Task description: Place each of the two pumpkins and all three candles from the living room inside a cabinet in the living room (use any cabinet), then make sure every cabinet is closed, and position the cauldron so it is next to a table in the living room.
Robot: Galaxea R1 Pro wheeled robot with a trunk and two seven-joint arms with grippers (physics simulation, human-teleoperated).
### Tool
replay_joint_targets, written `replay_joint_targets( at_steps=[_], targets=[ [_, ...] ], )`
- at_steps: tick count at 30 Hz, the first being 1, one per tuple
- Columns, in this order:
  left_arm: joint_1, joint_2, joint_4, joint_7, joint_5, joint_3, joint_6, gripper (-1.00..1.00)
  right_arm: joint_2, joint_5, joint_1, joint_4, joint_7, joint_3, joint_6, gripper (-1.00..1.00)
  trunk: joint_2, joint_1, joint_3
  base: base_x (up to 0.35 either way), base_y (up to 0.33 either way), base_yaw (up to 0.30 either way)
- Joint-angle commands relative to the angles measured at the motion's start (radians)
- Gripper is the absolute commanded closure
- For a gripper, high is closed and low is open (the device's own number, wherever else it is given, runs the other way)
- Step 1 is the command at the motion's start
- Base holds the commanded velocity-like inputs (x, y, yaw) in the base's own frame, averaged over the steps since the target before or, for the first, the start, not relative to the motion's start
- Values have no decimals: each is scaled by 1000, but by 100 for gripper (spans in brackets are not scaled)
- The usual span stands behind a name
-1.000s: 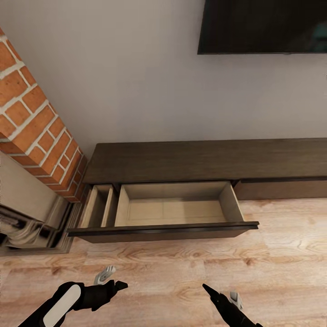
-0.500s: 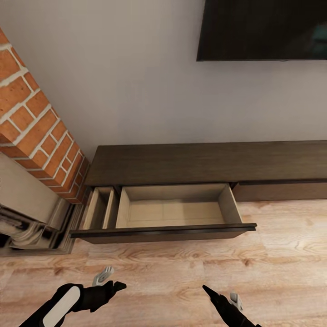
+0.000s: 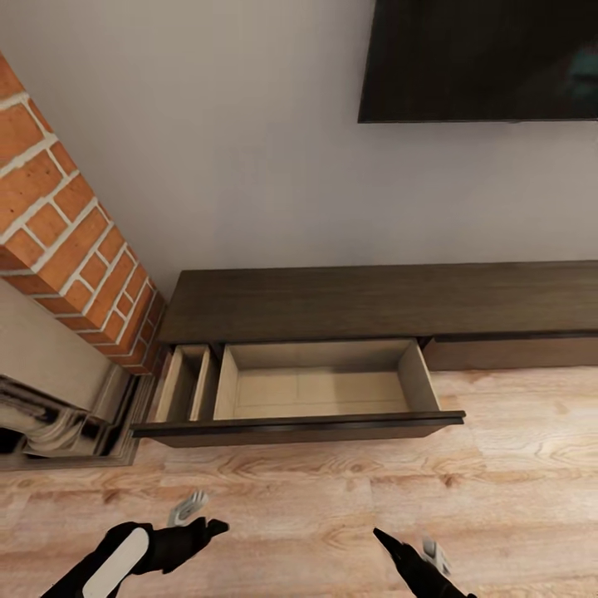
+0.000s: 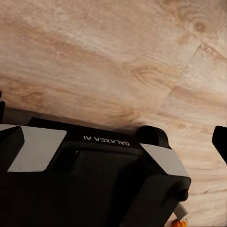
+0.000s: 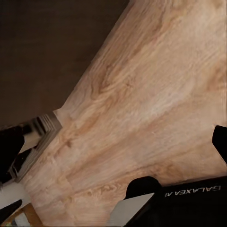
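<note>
While both hands hover empty, cabinet drawer open, unfilled

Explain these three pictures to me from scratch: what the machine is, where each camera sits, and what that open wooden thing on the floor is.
This is a simulated two-armed robot on wheels, steered by a person. The large picture comes from a camera on its head, looking down. At the bottom you see its left gripper and right gripper, black two-fingered hands, both holding nothing.

Ahead stands the cabinet, a long, low, dark-brown unit against the wall. Its drawer is pulled out and holds nothing that I can see. Beside it is a brick fireplace; above hangs a dark television.

The two small pictures come from cameras on the wrists. They show the wooden floor and the robot's own black base.
</note>
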Motion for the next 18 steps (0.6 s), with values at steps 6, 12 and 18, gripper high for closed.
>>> replay_joint_targets(
  at_steps=[6, 12, 18],
  targets=[
    [-1, -31, 59, 4, -67, -2, -37, -100, 3, 48, 0, -8, -203, 10, 16, -100, 42, -23, 18, 0, 0, 0],
    [-1, -37, 92, 6, -118, 0, -103, -100, 6, 61, 0, -11, -354, 12, 17, -100, 84, -46, 37, 0, 0, 0],
    [-1, -38, 105, 42, -136, 0, -127, -100, 5, 61, 0, -11, -398, 12, 14, -100, 126, -69, 56, 0, 0, 0]
  ],
)
